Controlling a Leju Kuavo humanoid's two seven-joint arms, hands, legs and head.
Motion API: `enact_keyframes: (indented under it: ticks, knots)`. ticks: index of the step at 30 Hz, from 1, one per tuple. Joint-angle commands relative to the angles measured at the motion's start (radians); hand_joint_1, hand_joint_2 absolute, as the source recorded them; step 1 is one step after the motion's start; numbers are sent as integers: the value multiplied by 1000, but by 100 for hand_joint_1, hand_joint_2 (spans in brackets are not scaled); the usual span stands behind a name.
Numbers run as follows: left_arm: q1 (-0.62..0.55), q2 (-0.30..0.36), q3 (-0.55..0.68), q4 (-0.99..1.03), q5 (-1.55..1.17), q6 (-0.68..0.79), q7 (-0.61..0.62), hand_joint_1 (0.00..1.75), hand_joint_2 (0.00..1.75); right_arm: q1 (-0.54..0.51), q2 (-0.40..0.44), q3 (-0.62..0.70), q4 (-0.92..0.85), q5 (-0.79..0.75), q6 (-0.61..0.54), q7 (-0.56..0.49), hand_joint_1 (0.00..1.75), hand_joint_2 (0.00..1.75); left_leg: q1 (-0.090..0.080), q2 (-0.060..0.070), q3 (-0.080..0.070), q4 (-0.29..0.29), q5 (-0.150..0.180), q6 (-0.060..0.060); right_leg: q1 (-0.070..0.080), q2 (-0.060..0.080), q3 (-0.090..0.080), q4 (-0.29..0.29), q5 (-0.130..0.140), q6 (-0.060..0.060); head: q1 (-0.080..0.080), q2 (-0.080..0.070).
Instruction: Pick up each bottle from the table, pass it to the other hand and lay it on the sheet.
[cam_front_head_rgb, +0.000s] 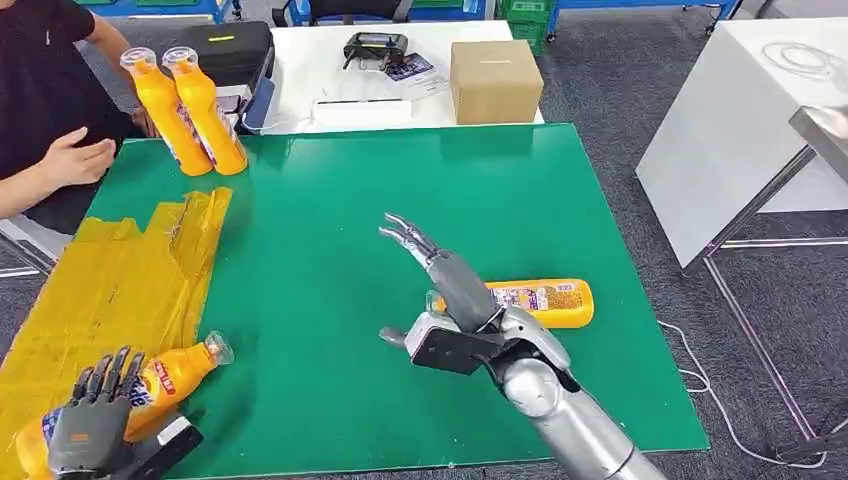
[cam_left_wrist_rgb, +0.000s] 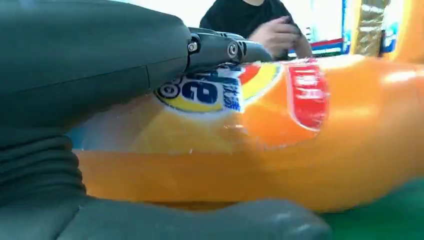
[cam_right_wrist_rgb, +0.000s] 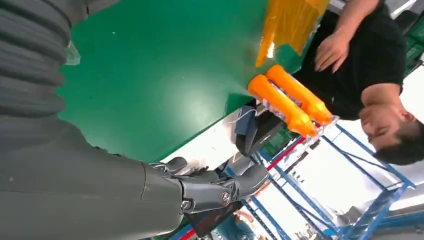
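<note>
The left hand (cam_front_head_rgb: 92, 420) is open over an orange bottle (cam_front_head_rgb: 170, 378) lying on the yellow sheet (cam_front_head_rgb: 110, 280) at the tabletop's near left corner, while the right hand (cam_front_head_rgb: 440, 285) hovers spread and empty above another bottle (cam_front_head_rgb: 545, 300) near the right edge.

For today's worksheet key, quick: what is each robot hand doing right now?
Left hand: open over the orange bottle that lies at the edge of the yellow sheet.
Right hand: open, fingers spread, holding nothing.

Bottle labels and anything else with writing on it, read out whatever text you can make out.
Bottle under the left hand: blue, yellow and red label, lettering too blurred to read.
Bottle lying by the right hand: print too small.
Two standing bottles: labels unreadable.
Cardboard box: no text visible.
</note>
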Motion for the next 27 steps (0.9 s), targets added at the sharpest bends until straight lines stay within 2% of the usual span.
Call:
enact_keyframes:
  ticks: [1,2,3,5,7,9,12,17,20,21,22,23,27]
  knots:
    - [5,-78,26,-37,97,24,-53,0,0,-8,-12,-11,37,11,-5,-1,0,175,0,2,0,0,0,0,0,1,0,0,0,0,0,0]
    - [2,-101,41,-70,150,45,-74,0,0,-1,-13,-11,33,15,-7,-1,0,175,1,3,-1,0,0,1,1,1,-1,-1,1,-1,0,0]
    - [-9,-141,71,-122,316,64,-137,0,0,9,-13,-11,27,24,-14,1,0,175,1,2,-1,0,0,1,1,1,-1,-1,0,0,0,0]
    - [-12,-168,79,-198,441,34,-164,0,0,27,-17,-8,14,36,-25,4,0,175,2,2,-3,1,-1,1,2,0,-2,-1,0,0,0,0]
    - [-12,-174,78,-225,462,18,-156,0,0,31,-20,-7,10,38,-28,5,0,175,3,1,-5,2,-1,2,3,-1,-3,-1,0,0,0,0]
    - [-7,-190,72,-291,645,-28,-185,0,0,41,-24,-12,2,43,-36,8,0,175,2,1,-7,2,0,1,2,-1,-5,0,0,0,0,0]
    - [8,-187,46,-350,739,-60,-185,0,0,47,-32,-17,-3,50,-41,12,0,175,2,1,-7,3,-1,1,2,-1,-6,0,0,0,0,0]
    - [24,-222,43,-437,992,-205,-185,0,0,89,-59,-52,16,122,-66,5,0,175,2,1,-8,2,-1,1,2,-1,-6,-1,0,0,0,0]
    - [26,-235,43,-462,1048,-242,-185,0,0,80,-69,-68,36,139,-71,19,0,175,2,1,-8,2,-1,1,2,-1,-7,-1,0,0,0,0]
    - [29,-245,40,-490,1107,-285,-185,0,0,49,-80,-64,78,203,-77,70,0,175,2,1,-9,2,-1,1,1,0,-8,0,0,0,0,0]
    - [28,-251,39,-496,1111,-290,-185,0,0,34,-81,-69,95,207,-75,72,0,175,2,2,-9,2,-1,2,2,0,-8,0,0,0,0,0]
    - [26,-262,33,-505,1141,-335,-185,0,0,-12,-89,-65,164,262,-67,140,0,175,2,3,-9,2,-1,2,2,1,-8,-1,1,0,0,0]
    - [22,-271,27,-515,1139,-336,-183,0,0,-46,-85,-75,219,259,-66,126,0,175,1,4,-9,2,0,2,1,2,-8,-1,1,0,0,0]
